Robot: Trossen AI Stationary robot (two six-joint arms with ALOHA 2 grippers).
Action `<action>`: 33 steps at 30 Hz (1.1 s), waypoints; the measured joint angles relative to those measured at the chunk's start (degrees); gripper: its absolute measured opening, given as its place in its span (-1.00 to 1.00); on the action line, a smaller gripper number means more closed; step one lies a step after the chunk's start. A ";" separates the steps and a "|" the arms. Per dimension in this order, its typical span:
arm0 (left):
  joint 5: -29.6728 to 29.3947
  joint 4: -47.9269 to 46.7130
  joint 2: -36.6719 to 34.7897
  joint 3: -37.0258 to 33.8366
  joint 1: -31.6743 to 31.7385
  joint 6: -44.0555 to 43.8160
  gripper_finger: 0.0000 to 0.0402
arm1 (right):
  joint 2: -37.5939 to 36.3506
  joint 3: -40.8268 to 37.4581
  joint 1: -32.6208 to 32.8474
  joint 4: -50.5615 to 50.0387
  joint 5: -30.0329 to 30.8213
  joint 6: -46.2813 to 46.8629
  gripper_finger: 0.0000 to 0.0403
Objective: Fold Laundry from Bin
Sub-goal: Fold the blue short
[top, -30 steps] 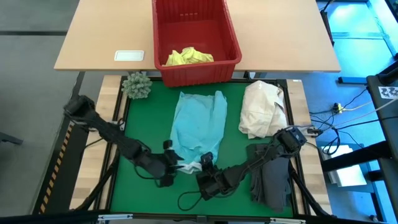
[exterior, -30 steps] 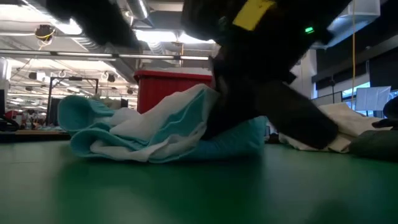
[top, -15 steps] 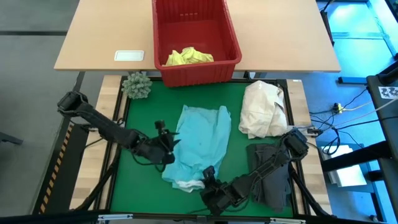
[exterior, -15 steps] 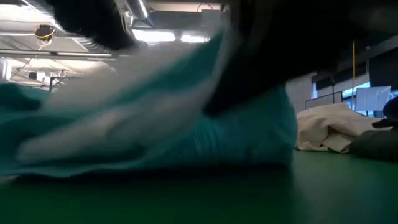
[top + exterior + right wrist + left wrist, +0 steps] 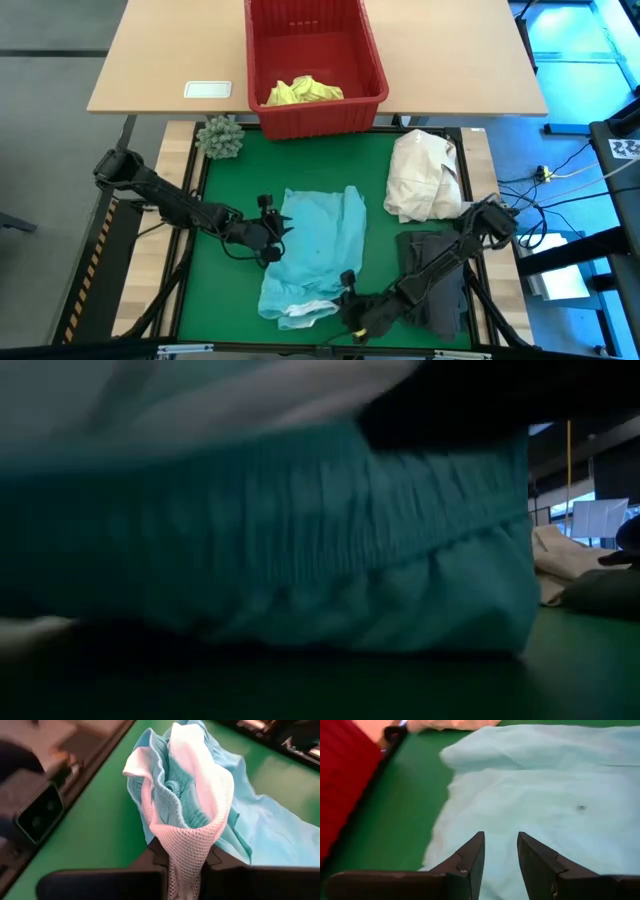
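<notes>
R gripper (image 5: 184, 851), jaws clamping waistband of turquoise garment (image 5: 318, 240) at near edge of green desk (image 5: 225, 290). L gripper (image 5: 501, 851), jaws slightly apart, empty, hovering at cloth's left side. Best w/ band taut, L pinning fabric flat. Bin (image 5: 372, 62) holding yellow garment (image 5: 303, 91).

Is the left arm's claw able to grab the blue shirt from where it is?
Probably yes. The left gripper sits at the edge of the turquoise garment, fingers slightly apart, and nothing lies between them. The right gripper already pinches its near end.
</notes>
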 joint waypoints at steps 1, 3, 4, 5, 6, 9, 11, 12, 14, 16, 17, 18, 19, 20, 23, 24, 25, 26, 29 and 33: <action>0.76 1.29 0.00 -0.65 0.00 0.42 -0.49 | -1.01 -2.49 -0.11 4.06 0.01 0.16 -0.86; 1.30 2.86 0.00 -1.61 0.00 1.22 -0.54 | -3.29 -6.91 -0.16 12.07 0.07 0.12 -0.86; 1.55 3.38 0.00 -1.87 0.04 1.27 -0.56 | -4.37 -8.85 -0.16 15.65 0.09 -0.01 -0.86; 1.87 3.68 0.00 -2.13 0.25 1.27 -0.58 | -5.45 -10.52 -0.20 18.80 0.09 -0.03 -0.86; 2.18 3.62 0.00 -2.47 0.44 1.27 -0.60 | -6.54 -12.01 -0.20 21.57 0.14 -0.19 -0.86; 2.67 4.16 0.49 -3.17 1.54 1.02 -0.64 | -9.44 -15.42 -0.18 26.35 1.17 -1.25 -0.86; 4.37 4.59 1.18 -3.26 2.19 0.98 -0.65 | -11.20 -16.87 -0.16 26.65 3.38 -1.64 -0.86; 6.07 5.27 1.88 -3.26 2.52 0.96 -0.65 | -11.82 -17.56 -0.40 26.56 4.46 -1.56 -0.86; 9.77 6.62 3.59 -3.26 2.64 0.94 -0.66 | -12.71 -18.82 -1.25 26.65 5.15 -0.17 -0.86; 12.20 8.61 5.60 -3.29 2.30 0.89 -0.66 | -12.98 -19.79 -2.34 26.27 6.17 1.97 -0.86; 13.00 9.09 6.45 -3.28 1.89 0.83 -0.66 | -12.98 -19.94 -2.89 26.29 6.15 2.90 -0.86; 13.45 9.45 7.39 -3.29 1.41 0.82 -0.66 | -12.98 -20.08 -3.39 26.21 6.14 3.33 -0.86; 14.18 10.76 8.44 -3.30 0.93 0.78 -0.66 | -12.98 -20.08 -3.82 26.05 6.13 3.82 -0.86; 14.89 11.99 9.53 -3.26 0.34 0.67 -0.66 | -12.98 -20.08 -4.30 25.93 6.10 4.30 -0.86; 19.47 16.10 12.71 -3.28 -1.56 -0.69 -0.66 | -12.98 -20.08 -5.44 25.58 4.69 4.52 -0.86; 20.88 17.34 13.59 -3.28 -2.45 -1.11 -0.66 | -12.98 -20.08 -5.45 25.57 4.32 4.50 -0.86; 21.42 18.11 14.24 -3.28 -3.56 -1.84 -0.66 | -12.98 -20.08 -5.45 25.57 3.94 4.50 -0.86; 21.20 18.56 14.61 -3.28 -4.66 -2.33 -0.66 | -12.98 -20.08 -5.43 25.46 3.74 4.50 -0.86; 16.60 18.46 14.51 -3.28 -7.72 -3.96 -0.66 | -12.98 -20.08 -5.16 25.13 3.24 4.53 -0.86; 8.57 15.91 12.29 -3.26 -10.05 -4.21 -0.66 | -12.98 -20.08 -4.34 25.57 3.07 4.78 -0.86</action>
